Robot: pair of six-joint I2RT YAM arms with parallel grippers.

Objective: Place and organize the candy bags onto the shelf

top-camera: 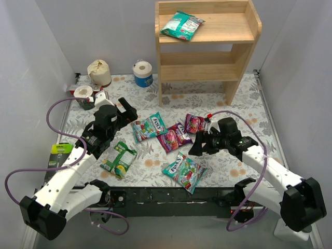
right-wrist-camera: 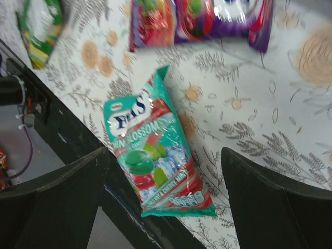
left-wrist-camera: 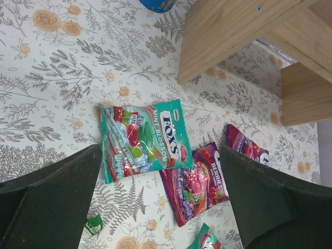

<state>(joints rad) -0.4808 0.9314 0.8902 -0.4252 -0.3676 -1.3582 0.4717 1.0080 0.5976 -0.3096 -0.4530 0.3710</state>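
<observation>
Candy bags are what I am sorting, and one teal bag [top-camera: 181, 25] already lies flat on the top tier of the shelf [top-camera: 207, 67], which stands at the far edge of the table [top-camera: 244, 109], right of centre. It lies askew toward the tier's left end. I judge the free space beside it is meant for the next bags, and it will want squaring up.

The other five lie flat between the table's middle and its near edge:
- A middle teal bag [top-camera: 149, 126], with a purple bag [top-camera: 175, 137] close against its right side.
- A second purple bag [top-camera: 194, 123] just beyond that.
- A near teal bag [top-camera: 184, 171] by the near edge.
- The green-and-yellow bag [top-camera: 119, 158] toward the near left.

Three rolls [top-camera: 99, 71] stand at the far left corner, clear of the work.

The left gripper [top-camera: 128, 110] is held up to the left of the middle teal bag, its arm reaching forward from the base with the wrist pitched down. In its wrist view the fingers [left-wrist-camera: 52, 202] are spread wide, the bag framed between them, nothing held.

The right gripper [top-camera: 198, 145] points down and inward toward the near teal bag, elbow folded back toward the near right corner. Its fingers [right-wrist-camera: 270, 202] are also wide apart and empty.

I judge neither arm is lined up for a top-down pick. The packets are flat and glossy, so I would expect to pinch an edge rather than the face.
</observation>
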